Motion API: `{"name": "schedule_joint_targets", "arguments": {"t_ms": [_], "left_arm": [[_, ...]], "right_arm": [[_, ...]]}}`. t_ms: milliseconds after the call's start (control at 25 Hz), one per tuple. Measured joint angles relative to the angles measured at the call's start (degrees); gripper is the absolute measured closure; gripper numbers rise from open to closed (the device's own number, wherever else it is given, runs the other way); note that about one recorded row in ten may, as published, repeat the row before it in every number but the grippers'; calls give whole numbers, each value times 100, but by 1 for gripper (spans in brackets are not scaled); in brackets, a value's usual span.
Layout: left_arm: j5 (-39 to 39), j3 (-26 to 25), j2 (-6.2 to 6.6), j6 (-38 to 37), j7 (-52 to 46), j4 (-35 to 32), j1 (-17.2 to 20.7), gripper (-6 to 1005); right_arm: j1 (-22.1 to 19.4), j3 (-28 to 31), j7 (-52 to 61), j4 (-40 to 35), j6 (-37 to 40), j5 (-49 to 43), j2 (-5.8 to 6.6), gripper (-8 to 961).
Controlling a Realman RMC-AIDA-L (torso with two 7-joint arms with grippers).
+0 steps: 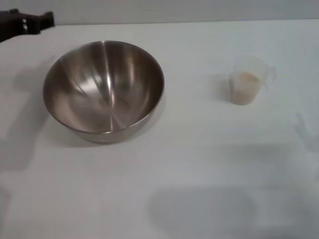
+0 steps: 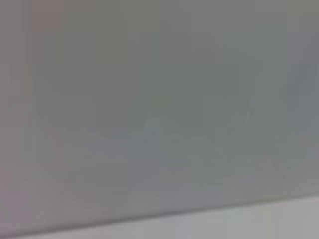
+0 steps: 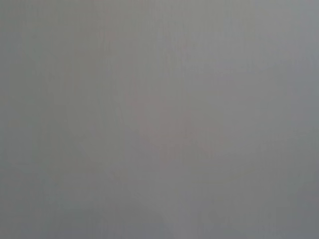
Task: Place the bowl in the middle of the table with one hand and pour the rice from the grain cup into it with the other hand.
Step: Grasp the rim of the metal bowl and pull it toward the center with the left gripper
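The stainless-steel bowl (image 1: 103,89) stands empty on the white table (image 1: 189,159), left of the middle in the head view. The clear grain cup (image 1: 247,79) stands upright at the right, holding pale rice (image 1: 245,84) in its lower part. Bowl and cup are well apart. Only the left gripper shows in the head view. Both wrist views show only a plain grey surface, with no fingers and no task object.
The left gripper hangs over the table's far left corner. Soft shadows lie on the tabletop at the left edge and near the front.
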State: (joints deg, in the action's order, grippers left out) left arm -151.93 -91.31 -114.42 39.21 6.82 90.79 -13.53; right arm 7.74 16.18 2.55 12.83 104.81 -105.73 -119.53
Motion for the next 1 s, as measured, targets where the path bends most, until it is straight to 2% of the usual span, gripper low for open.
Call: {"name": "schedule_joint_targets", "arguments": {"t_ms": [80,120,200,360,520,1000], "left_arm": [[543,-480,-150,620,623,-8,-162,213],[840,-815,-264,903,1003,-54,-242,213],[1367,-1310,-365,1376,1544,-186,-344,213],[2058,-1717,-355,1840,2156,-464,-387,213],[2130,-1734,-384,1866,2480,-495,-226,213],[1893,-1103,-400,1565,2693,-435,49,208]], "right_arm": [[0,-14,0,1,-10,0,0,115],[0,-16,0,0,-17,0,0,115],[0,-18,0,3,-56,-9,0,116],[0,-19,0,5,-107,-17,-3,117],[0,-19,0,11,-109,-25,-3,118],[-30,-19,0,0,-147,-41,0,117]]}}
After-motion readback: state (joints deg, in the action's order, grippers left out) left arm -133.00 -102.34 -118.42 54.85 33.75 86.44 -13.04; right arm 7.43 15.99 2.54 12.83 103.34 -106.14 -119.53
